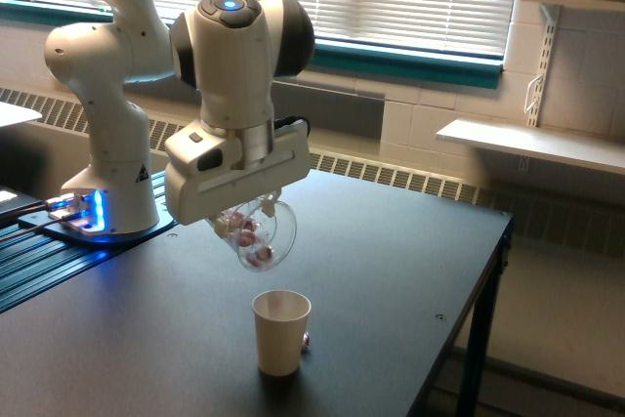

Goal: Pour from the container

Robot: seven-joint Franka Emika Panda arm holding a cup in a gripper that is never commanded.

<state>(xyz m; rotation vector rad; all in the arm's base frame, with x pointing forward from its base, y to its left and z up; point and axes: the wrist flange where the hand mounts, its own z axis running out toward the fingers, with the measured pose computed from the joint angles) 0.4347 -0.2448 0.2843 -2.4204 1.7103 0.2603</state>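
In the exterior view the gripper hangs over the dark table, shut on the container, a clear rounded vessel tilted downward with small pink and white pieces inside. The fingers are mostly hidden behind the white hand. A white paper cup stands upright on the table just below and slightly to the right of the container, with a gap between them. A small pink piece lies on the table by the cup's right side.
The arm's white base with blue lights stands at the table's left on a ribbed plate. The table's right edge drops off to the floor. A wall shelf and window blinds sit behind.
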